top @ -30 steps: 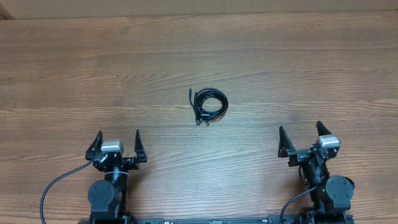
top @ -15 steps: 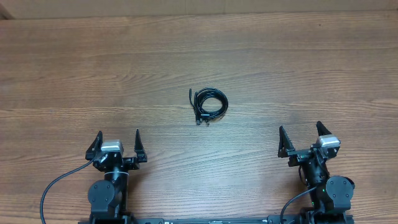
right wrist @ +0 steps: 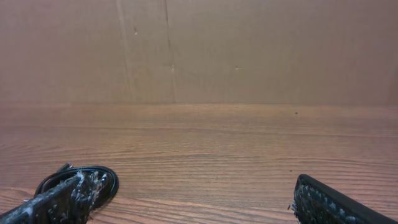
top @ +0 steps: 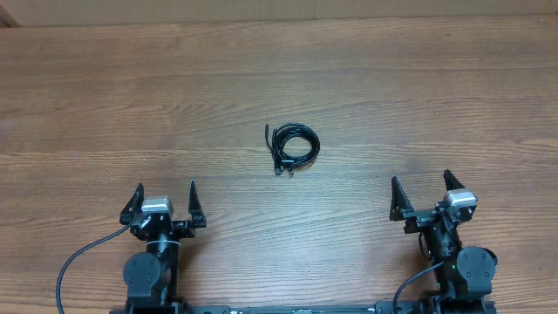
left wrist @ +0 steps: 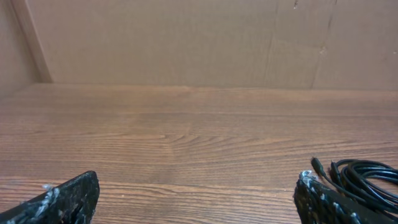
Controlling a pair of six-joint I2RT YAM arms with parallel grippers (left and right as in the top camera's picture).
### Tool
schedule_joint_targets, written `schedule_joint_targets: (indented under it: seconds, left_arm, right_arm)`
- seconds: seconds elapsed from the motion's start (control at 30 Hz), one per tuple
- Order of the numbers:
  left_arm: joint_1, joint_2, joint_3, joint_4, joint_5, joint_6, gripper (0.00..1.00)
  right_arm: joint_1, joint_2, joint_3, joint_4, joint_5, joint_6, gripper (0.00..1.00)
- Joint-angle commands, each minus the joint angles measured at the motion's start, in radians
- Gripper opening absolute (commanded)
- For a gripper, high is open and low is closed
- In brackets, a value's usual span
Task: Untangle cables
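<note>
The cables are thin black cords wound in a small coil with plug ends sticking out, lying on the wooden table near its middle. The coil also shows in the left wrist view at the lower right and in the right wrist view at the lower left, partly behind a finger. My left gripper is open and empty near the table's front left. My right gripper is open and empty near the front right. Both are well short of the coil.
A brown cardboard wall stands along the table's far edge. The thicker black wire of the left arm loops at the front left.
</note>
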Motion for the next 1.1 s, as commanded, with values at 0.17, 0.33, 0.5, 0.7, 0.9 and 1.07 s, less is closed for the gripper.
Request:
schedule_joint_targets:
  seconds: [0.17, 0.33, 0.5, 0.7, 0.9, 1.07]
  left_arm:
    - [0.005, -0.006, -0.003, 0.001, 0.005, 0.019, 1.0]
    - [0.005, -0.006, -0.003, 0.001, 0.005, 0.019, 0.99]
    - [0.005, -0.006, -0.003, 0.001, 0.005, 0.019, 0.99]
    - [0.004, -0.006, -0.003, 0.099, 0.267, -0.26, 1.0]
    - [0.005, -0.006, -0.003, 0.117, 0.719, -0.716, 1.0]
    - [0.006, -0.006, 0.065, 0.647, 0.489, -0.65, 1.0]
  right_arm:
    - [-0.001, -0.008, -0.01, 0.005, 0.009, -0.012, 1.0]
    - [-0.001, -0.008, -0.01, 0.005, 0.009, -0.012, 1.0]
    - [-0.001, -0.008, -0.01, 0.005, 0.009, -0.012, 1.0]
    - [-0.001, -0.008, -0.01, 0.005, 0.009, -0.012, 1.0]
    - [-0.001, -0.008, -0.01, 0.005, 0.009, -0.012, 1.0]
    - [-0.001, -0.008, -0.01, 0.005, 0.009, -0.012, 1.0]
